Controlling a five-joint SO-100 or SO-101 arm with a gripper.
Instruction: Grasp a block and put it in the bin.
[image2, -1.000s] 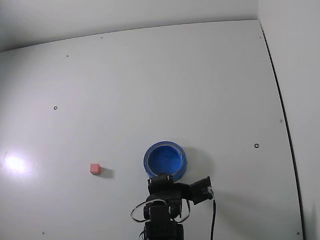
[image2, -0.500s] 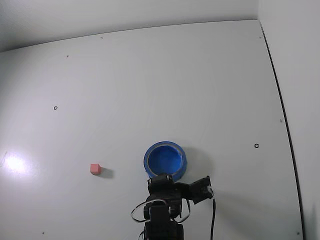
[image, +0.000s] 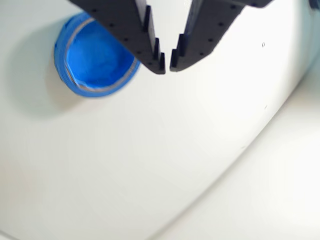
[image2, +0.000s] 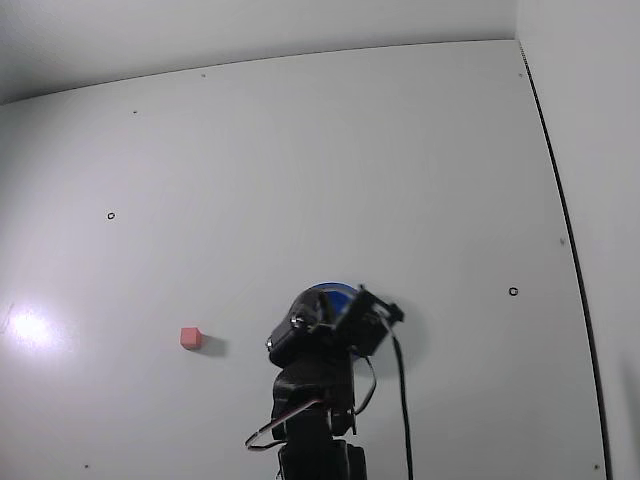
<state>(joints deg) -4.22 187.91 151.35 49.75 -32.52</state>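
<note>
Presently, line by line:

Gripper: in the wrist view the gripper (image: 167, 64) enters from the top edge, its two black toothed fingers (image: 150, 47) drawn almost together with only a thin slit between the tips, and nothing between them. In the fixed view the fingers are hidden behind the arm's own body, so their state cannot be read there.

Arm: in the fixed view the black arm (image2: 318, 385) rises from the bottom edge and leans over the bin, covering most of it; a black cable (image2: 402, 400) hangs down its right side.

Block: the pink-red block (image2: 191, 338) sits alone on the white surface (image2: 300, 160), well to the left of the arm in the fixed view and level with the bin. It does not show in the wrist view. It lies well apart from the gripper, untouched.

Bin: the blue bin (image: 92, 57) lies at the upper left of the wrist view, partly behind the left finger, its pale rim showing and its floor bare. In the fixed view only a sliver of the bin's rim (image2: 322, 290) peeks out above the arm.

Gripper relative to bin: in the wrist view the tips hang just to the right of the bin's rim, above bare surface.
</note>
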